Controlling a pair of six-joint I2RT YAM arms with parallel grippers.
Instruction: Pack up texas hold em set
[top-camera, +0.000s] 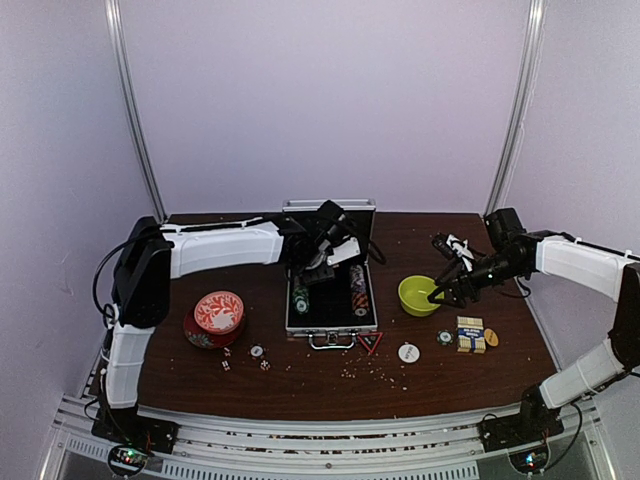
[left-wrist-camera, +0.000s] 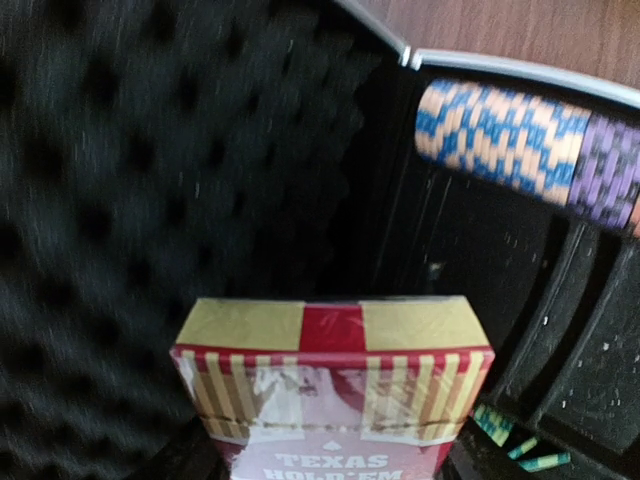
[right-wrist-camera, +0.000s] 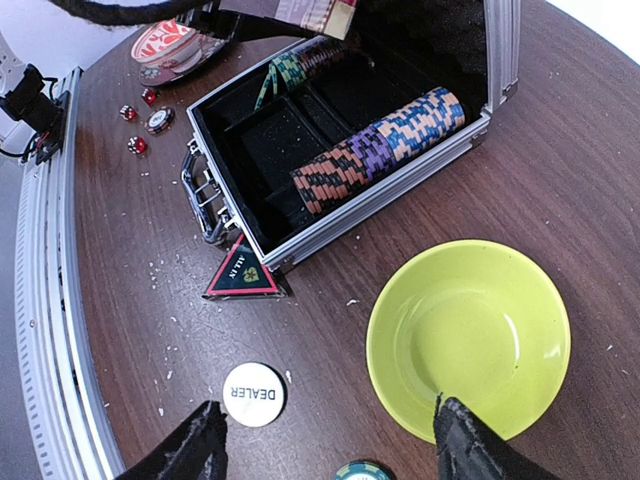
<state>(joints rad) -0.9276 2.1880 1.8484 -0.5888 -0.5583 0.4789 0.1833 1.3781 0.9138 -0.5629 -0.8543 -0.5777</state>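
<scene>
The silver aluminium case (top-camera: 331, 322) of the hold 'em set sits open at the table's centre, lid (top-camera: 329, 210) propped up at the back, handle (top-camera: 331, 341) toward you. Scanning from your left: the red tin with the floral lid (top-camera: 216, 318) stands near the case's left wall, with small dice (top-camera: 226, 365) and a lone chip (top-camera: 257, 351) scattered just in front of it. Your left gripper (top-camera: 322, 263) hangs over the rear of the case, clenched on a tan "Texas Hold'em" card deck (left-wrist-camera: 332, 395), the box close to the foam-lined lid (left-wrist-camera: 150, 200). Below it, a short chip row (top-camera: 300, 297) lies by the left wall and a longer striped chip row (left-wrist-camera: 530, 150) along the right wall; the black trays between them are bare. In front of the case lie the triangular button (right-wrist-camera: 243, 271), touching its corner, and the round DEALER button (right-wrist-camera: 253, 394), apart from it on open wood flecked with crumbs. To your right, the lime-green bowl (right-wrist-camera: 468, 340) sits near the case. Your right gripper (right-wrist-camera: 330, 445) hovers at the bowl's right rim, fingers (right-wrist-camera: 470, 445) spread and released, grasping nothing. Farther right, the second card deck (top-camera: 470, 335) rests near the table edge (top-camera: 540, 340), with loose chips (top-camera: 444, 337) beside it.
</scene>
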